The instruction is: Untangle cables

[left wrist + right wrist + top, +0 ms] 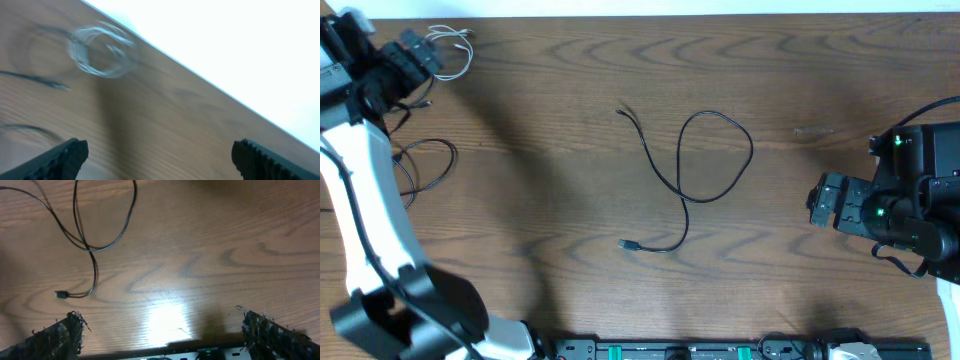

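While left gripper (159,152) and right gripper (160,330) hang spread and empty, the white cable (450,42) lies separate at upper left, the centre black cable (681,192) showing one crossing to undo.

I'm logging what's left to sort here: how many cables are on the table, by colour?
Black: 2, the looped black cable in the middle and the black cable at the left edge, partly hidden by the left arm
White: 1, the white cable, top left in the overhead view
Total: 3 visible; the arm may hide more.
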Controlling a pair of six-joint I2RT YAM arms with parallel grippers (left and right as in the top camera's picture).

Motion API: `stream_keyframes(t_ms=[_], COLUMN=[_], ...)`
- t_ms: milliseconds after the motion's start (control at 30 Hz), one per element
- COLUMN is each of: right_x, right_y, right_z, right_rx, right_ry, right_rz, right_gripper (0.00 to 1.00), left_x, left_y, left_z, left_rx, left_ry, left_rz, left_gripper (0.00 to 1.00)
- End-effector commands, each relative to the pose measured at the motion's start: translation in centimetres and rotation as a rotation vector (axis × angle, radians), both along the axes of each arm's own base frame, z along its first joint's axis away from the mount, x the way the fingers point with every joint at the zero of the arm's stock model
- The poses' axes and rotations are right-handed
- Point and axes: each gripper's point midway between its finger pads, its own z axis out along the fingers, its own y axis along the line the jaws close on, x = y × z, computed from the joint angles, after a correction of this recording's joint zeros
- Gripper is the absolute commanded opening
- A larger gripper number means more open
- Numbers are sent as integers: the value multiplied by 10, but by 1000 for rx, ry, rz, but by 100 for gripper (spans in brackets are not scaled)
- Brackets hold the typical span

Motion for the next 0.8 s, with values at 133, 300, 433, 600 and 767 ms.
stream_keyframes(t_ms=[133,300,433,600,767], right_x=[0,0,0,0,0], right_y=[-2,-2,-2,-2,-2], right_z=[1,1,1,1,1], right_rx=[-1,-1,-1,-1,-1], right_ry=[-2,-2,-2,-2,-3], right_rz=[-14,-14,-14,-14,-14], right_gripper=[99,99,99,99,99], left_x=[-53,-109,-144,-172,-185], left_y=[-159,-259,-308,-343,-380], left_z=[-24,-68,-105,-152,-171], left_rx=[-402,-354,-244,-50,122], left_ry=[281,493,631,768,720], left_rz=[-367,-681,-790,-714,-756], left_gripper=[97,97,97,97,97])
